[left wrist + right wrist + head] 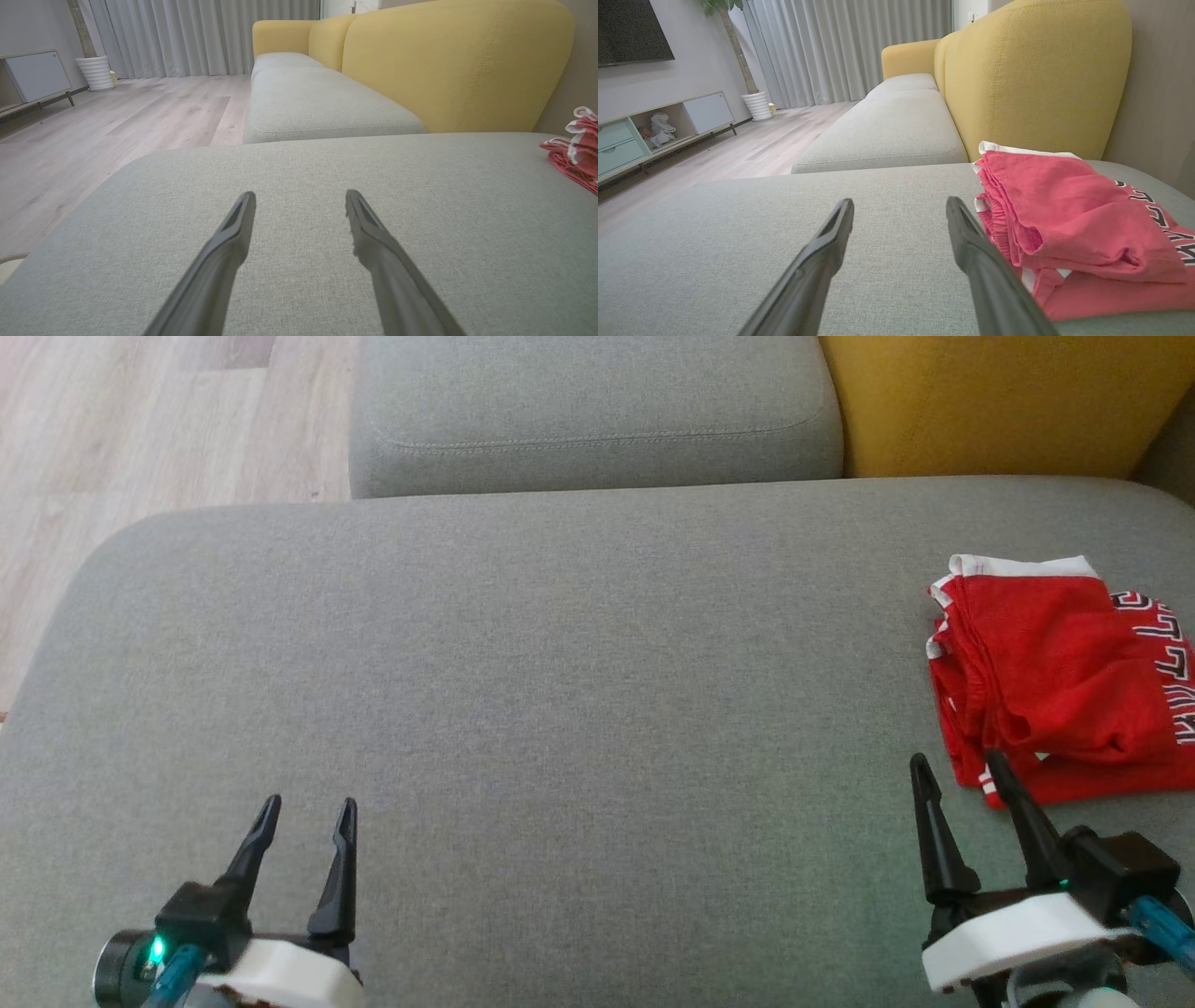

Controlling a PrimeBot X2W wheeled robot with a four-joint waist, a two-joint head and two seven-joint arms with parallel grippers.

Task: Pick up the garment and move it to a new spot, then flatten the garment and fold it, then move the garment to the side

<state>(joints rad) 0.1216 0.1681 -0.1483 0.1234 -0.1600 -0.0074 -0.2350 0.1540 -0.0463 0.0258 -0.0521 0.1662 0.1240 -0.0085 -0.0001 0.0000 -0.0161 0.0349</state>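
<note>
So the garment (1055,681) is a red sporty thing with white trim and black lettering down one edge. It's lying in a compact, squarish folded bundle at the far right of the big grey seat (560,663), not far from the yellow backrest (980,401). Both tools are spread wide and holding nothing. The left tool (309,803) hangs over bare seat well away from the cloth, and the right tool (957,761) sits just beside the bundle's near corner. From the head view one prong overlaps the red edge, but the wrist view makes it look next to the cloth rather than on it, so I can't swear it's touching. My take on handling: it's thin, light, totally floppy fabric, so there's nothing to break and no weight to speak of. It'll probably sag and fall open the second it's lifted, though, and the layers will slide over each other. Pinching the middle of the pile would likely grab only the top layer or a random wad. I'd go for the thicker bits, either the white-trimmed band along the far edge or the gathered, elastic-looking part on the side facing the right tool, since a hem gives something to bite. Come in low and scoop under, because the seat is soft and gives. Taking two corners, one per tool, should make flattening way easier.
</note>
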